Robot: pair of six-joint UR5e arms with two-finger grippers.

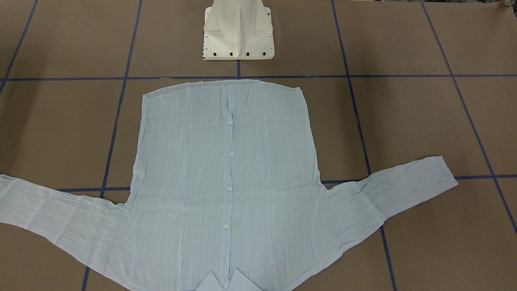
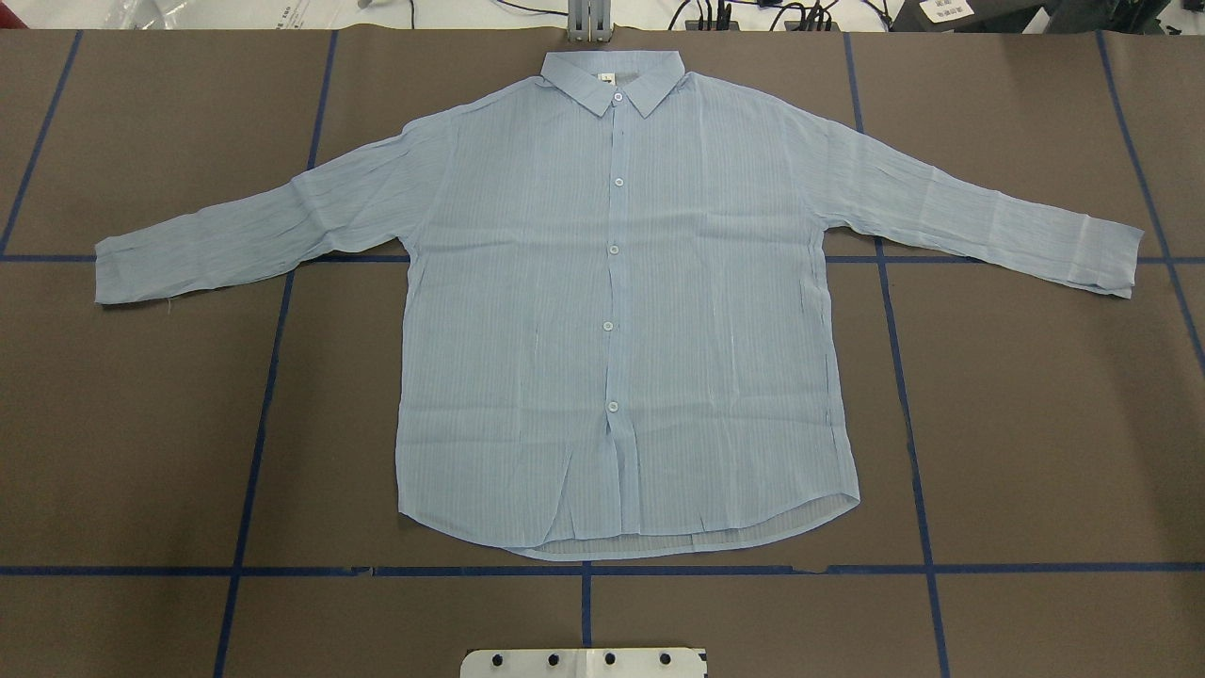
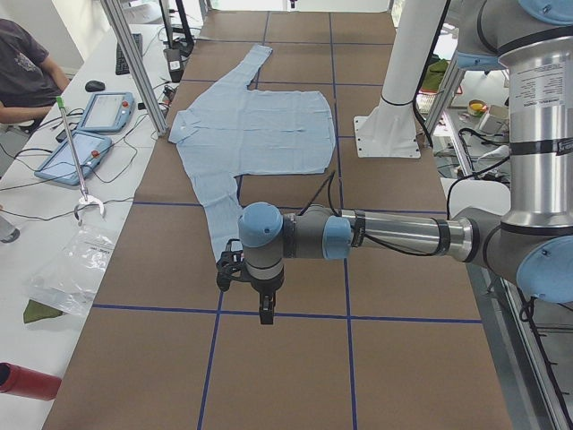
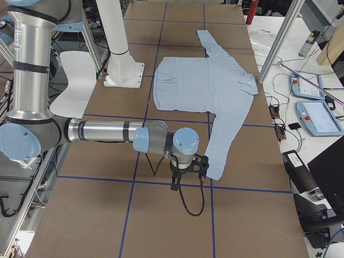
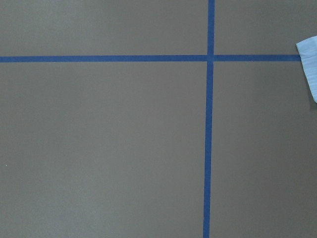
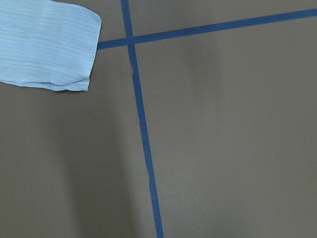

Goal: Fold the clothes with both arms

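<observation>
Brown table [image 2: 141, 424] w/ blue tape lines [image 2: 254, 414] holds the shirt [image 2: 621, 311]. It lies flat, front up, buttons showing. Both sleeves are spread wide. Its collar [image 2: 612, 80] is on the side far from the white base [image 1: 238, 32], and its bottom edge is near the base. I see no fold at all, so I think the job is at the very start. Sleeves, sides and bottom are all left to do.

Fingers of the L gripper [image 3: 260, 300]: can't tell if they are open or closed, since only a side view shows them. They point down at bare table just past the end of the shirt's L sleeve [image 2: 235, 235], not touching it. The L wrist view shows only a bit of that cuff [image 5: 309, 64] at its edge. Behind the gripper, the L arm [image 3: 394, 237] runs out level above the table from a bent elbow.

R gripper [image 4: 185, 172]: same story, can't tell if it is open or closed. It points down beside the end of the shirt's R sleeve [image 2: 988, 226]. That cuff [image 6: 54, 44] sits in a corner of the R wrist view, w/ no finger on it. The R arm [image 4: 102, 131] also reaches out level. Neither gripper holds the shirt.
</observation>
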